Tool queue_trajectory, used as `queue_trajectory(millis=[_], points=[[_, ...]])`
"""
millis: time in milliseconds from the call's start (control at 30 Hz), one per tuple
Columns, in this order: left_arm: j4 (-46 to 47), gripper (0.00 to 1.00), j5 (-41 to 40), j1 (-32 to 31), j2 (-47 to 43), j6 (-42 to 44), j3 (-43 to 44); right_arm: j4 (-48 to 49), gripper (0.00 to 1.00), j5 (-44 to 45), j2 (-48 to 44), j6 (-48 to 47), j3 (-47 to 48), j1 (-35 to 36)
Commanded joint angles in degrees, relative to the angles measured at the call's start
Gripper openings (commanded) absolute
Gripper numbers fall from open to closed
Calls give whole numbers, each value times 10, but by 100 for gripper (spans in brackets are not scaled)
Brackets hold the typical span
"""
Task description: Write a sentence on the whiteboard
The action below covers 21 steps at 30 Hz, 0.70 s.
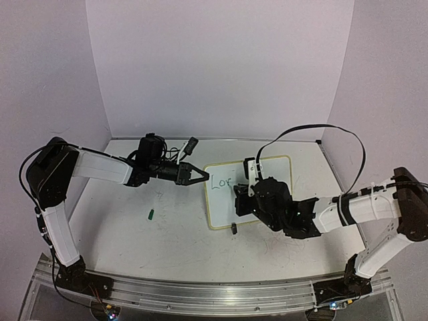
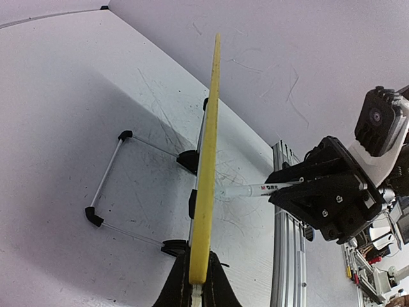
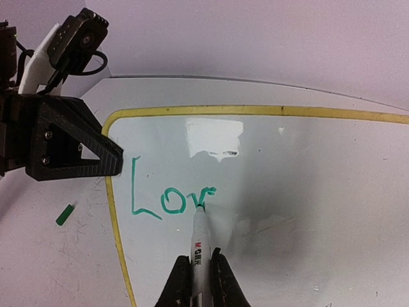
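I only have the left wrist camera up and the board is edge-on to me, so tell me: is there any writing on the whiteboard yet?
Observer: Yes. In the right wrist view the whiteboard carries green letters reading "Lor", close to its left frame.
Operator: Where is the pen tip?
Observer: The marker in the right end effector has its tip at the foot of the last letter.
Operator: Anything loose nearby?
Observer: From above, a small green piece, perhaps the cap, lies on the table left of the board, apart from it.
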Motion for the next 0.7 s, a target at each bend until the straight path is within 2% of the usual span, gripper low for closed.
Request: queue_trajectory(millis=[0, 167, 667], points=[[10, 0, 18, -10, -11, 8, -5, -21, 0, 8, -30, 15, -7, 8], [10, 0, 18, -10, -10, 8, -5, -18, 0, 9, -61, 19, -16, 7], [10, 0, 18, -9, -12, 8, -5, 15, 0, 4, -25, 2, -2, -12]])
